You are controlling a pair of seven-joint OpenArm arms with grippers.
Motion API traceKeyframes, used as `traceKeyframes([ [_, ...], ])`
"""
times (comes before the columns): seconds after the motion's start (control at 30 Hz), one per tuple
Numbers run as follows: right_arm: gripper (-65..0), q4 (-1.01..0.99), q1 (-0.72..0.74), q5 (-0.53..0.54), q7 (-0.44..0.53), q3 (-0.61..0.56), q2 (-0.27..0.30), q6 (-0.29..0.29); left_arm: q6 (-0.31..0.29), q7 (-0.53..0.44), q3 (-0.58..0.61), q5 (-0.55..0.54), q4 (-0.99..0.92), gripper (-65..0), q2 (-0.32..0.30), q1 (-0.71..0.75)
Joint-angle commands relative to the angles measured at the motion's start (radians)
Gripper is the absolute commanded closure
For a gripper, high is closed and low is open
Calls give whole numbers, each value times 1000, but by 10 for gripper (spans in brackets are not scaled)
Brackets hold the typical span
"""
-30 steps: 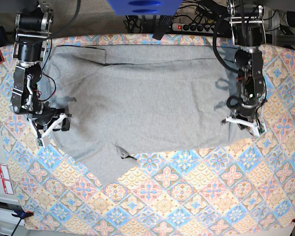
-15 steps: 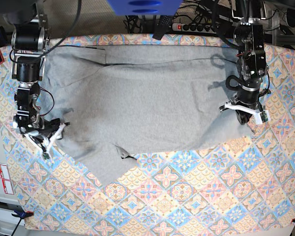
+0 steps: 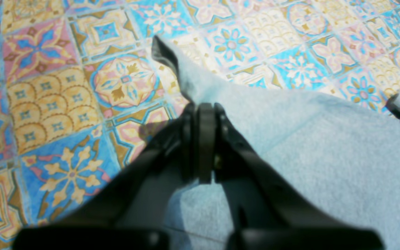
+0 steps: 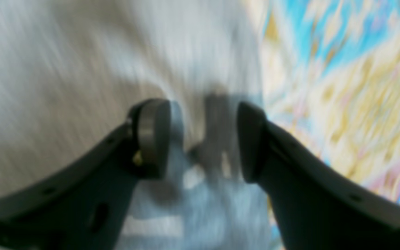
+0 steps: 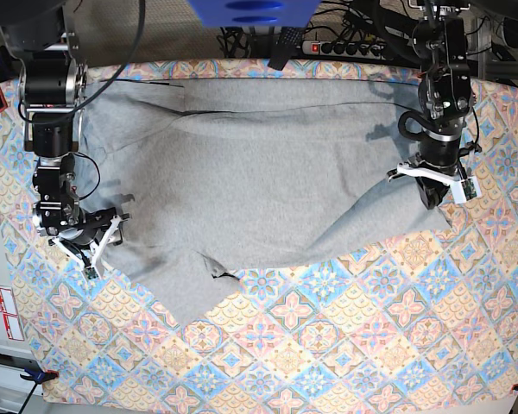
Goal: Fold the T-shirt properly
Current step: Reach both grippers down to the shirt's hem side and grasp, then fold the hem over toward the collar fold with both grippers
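My right arm reaches down the base view's left side, wrist bent low, and my right gripper (image 5: pixel 93 244) sits at the T-shirt (image 5: pixel 250 190)'s left edge, over the seam between cloth and tablecloth (image 5: pixel 328 345). Its jaws stand apart with nothing visibly between them; the right wrist view is motion-blurred, showing only grey fabric under the gap and pattern to one side. The T-shirt lies spread across the upper half of the tablecloth, one flap trailing toward the near edge. My left arm hangs down on the T-shirt's right side, my left gripper (image 5: pixel 435 194) at its right edge, pressed together on a pinch of T-shirt. The left wrist view shows what the base view hides: the fabric rises in a peaked fold (image 3: pixel 172 59) beyond the closed fingertips (image 3: pixel 205 118), lifted off the tablecloth.
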Motion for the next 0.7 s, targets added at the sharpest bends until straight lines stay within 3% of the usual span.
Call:
traceKeyframes([
  [0.0,-326,2,17,4,13,7,20,0,-4,-26,-6,0,21,0,-9,2],
  [0.27,-329,-83,17,5,116,15,40,0,-2,-23,-6,0,21,0,-9,3],
  [0.5,-326,-144,17,4,188,173,40,0,-2,-23,-6,0,21,0,-9,3],
  [0.67,-328,-147,17,4,208,222,40,0,-2,-23,-6,0,20,0,-9,3],
])
